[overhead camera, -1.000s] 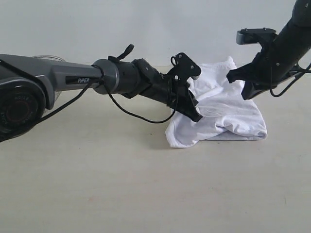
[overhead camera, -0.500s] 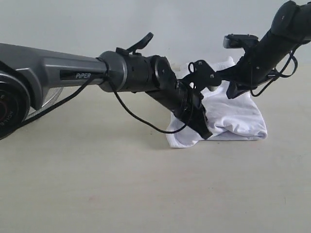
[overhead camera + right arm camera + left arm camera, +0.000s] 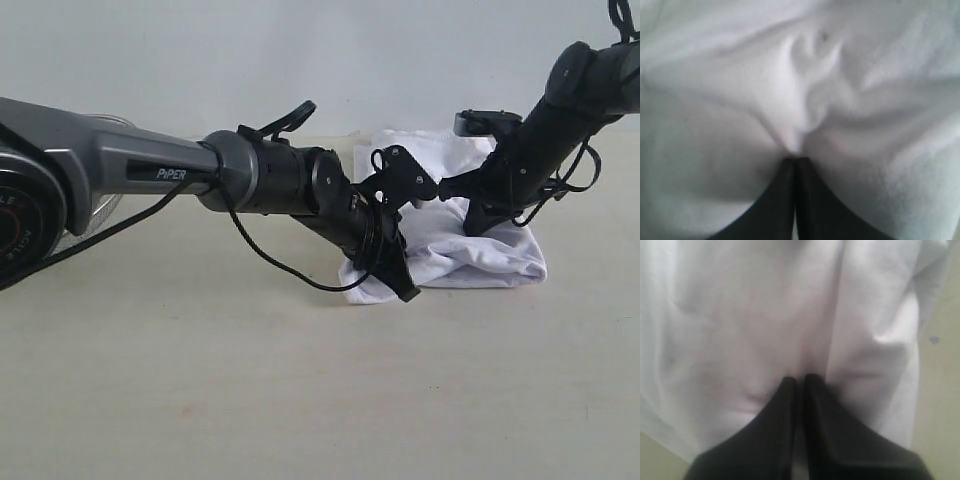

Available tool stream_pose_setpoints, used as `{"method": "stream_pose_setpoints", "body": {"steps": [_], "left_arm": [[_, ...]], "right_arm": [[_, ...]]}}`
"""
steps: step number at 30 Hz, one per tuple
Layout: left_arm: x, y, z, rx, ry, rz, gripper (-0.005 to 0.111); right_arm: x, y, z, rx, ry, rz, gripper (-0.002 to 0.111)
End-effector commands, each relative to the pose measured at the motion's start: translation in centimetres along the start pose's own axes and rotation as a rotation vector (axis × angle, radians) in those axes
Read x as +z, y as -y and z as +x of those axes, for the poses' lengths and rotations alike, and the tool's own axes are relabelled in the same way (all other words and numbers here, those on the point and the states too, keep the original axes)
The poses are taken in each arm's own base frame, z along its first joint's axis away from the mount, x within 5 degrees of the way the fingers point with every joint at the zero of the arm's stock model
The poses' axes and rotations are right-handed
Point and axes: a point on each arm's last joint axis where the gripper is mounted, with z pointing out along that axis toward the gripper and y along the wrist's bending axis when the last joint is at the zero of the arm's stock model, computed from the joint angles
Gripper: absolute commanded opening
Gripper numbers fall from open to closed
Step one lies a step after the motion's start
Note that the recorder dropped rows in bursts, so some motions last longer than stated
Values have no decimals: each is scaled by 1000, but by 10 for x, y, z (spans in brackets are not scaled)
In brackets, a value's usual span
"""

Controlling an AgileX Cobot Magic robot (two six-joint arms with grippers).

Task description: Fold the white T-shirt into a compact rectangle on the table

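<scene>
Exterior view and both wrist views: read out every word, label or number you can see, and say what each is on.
"PiPER": on the grey link of the left arm.
Raised lettering on the black joint cap at the picture's edge: cut off, unreadable.
white T-shirt: no print or tag shows in any view; the wrist views show only plain cloth.

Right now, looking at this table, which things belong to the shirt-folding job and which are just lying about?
Part of the job:
soft white cotton T-shirt, crumpled
pale beige wood-grain table
left gripper and right gripper, both shut on the shirt's cloth

Just lying about:
silvery mesh-like thing behind the left arm, mostly hidden
</scene>
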Motion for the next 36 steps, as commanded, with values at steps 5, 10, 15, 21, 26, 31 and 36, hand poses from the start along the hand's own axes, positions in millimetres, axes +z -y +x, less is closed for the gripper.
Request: {"method": "stream_pose_setpoints", "body": {"steps": [5,10,15,21,26,31,36], "left_arm": [[9,-8,7,-12,24,-53,4],[-12,-8,-16,-3,76,-57,4],[-78,-3,-65,42,194,-69,4],[-128,5,-66,25,201,-54,4],[-178,15,-48,-44,258,-109,4],[-212,30,-6,-140,318,-193,4],[-225,47,46,-254,332,-245,4]], "right_arm": [[2,11,-20,-27,103,84,0],[-20,5,-28,-43,102,72,0],[-95,-15,-36,-99,228,87,0],[-149,-36,-10,-130,240,70,0],[-179,-54,34,-113,341,37,0],[-184,-69,96,-95,476,-10,0],[-173,-76,151,-67,568,-36,0]]}}
